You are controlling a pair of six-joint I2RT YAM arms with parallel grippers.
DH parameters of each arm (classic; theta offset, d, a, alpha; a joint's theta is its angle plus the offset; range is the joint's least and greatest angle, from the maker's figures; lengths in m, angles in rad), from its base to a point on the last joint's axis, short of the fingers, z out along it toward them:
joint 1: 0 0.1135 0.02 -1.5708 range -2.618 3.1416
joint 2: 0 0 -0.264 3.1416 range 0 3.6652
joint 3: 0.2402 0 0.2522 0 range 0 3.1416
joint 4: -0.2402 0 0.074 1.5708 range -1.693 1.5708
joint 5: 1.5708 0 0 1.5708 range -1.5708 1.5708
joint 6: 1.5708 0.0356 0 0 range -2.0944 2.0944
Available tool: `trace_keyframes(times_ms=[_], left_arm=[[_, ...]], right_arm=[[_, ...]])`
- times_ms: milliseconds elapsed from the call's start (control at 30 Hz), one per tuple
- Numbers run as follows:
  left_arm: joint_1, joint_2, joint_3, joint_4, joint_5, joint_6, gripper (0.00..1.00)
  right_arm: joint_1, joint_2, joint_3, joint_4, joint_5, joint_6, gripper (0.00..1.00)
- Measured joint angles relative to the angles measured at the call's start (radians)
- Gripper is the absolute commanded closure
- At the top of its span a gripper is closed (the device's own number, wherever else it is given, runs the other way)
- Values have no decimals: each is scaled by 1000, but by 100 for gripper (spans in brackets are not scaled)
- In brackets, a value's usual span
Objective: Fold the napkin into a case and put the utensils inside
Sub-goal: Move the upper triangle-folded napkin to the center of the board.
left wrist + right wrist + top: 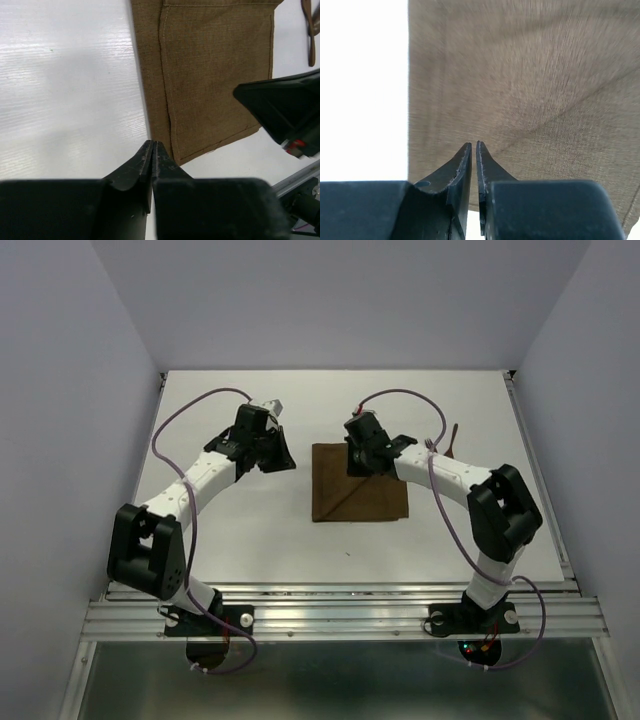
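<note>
Folding step: your dark brown cloth napkin (358, 483) lies part-folded on the desk (250, 530). Jaws of left gripper (152, 142) and right gripper (473, 143) are nearly closed, seemingly empty. You must regrip an edge next.

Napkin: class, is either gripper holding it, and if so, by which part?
Nothing is held. The left gripper is shut beside the napkin; the right gripper is almost shut over it, nothing between its fingertips.

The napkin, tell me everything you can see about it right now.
The napkin is dark brown woven cloth with stitched hems, folded into a layered, roughly square pad with a diagonal crease. It lies flat on the white table. The right gripper is over its far part, contact unclear; the left gripper sits just off its left edge. A utensil lies apart to its right.
</note>
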Motion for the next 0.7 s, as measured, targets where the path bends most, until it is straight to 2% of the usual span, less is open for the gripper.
trace_keyframes(times_ms=[67, 100, 133, 167, 200, 267, 333, 533, 700], left_arm=[[0, 32, 1, 12, 6, -8, 65], [0, 60, 3, 18, 9, -9, 65], [0, 93, 13, 15, 16, -12, 52], [-1, 137, 32, 13, 21, -13, 47], [-2, 172, 51, 14, 25, -18, 37], [-9, 240, 98, 10, 26, -18, 27], [-18, 291, 137, 11, 25, -17, 22], [-41, 402, 230, 16, 12, -13, 23], [-49, 440, 236, 23, 8, -13, 23]], right_arm=[[0, -34, 7, 3, 16, 7, 86], [1, -40, 7, 5, 18, 9, 86], [1, -46, 7, 5, 23, 15, 86], [1, -47, 7, 5, 26, 19, 85], [1, -47, 5, 5, 32, 29, 85], [1, -52, -13, 6, 42, 39, 84], [-2, -74, -51, 2, 56, 53, 82], [-68, -187, -160, -22, 66, 68, 80], [-166, -262, -201, -30, 76, 67, 79]])
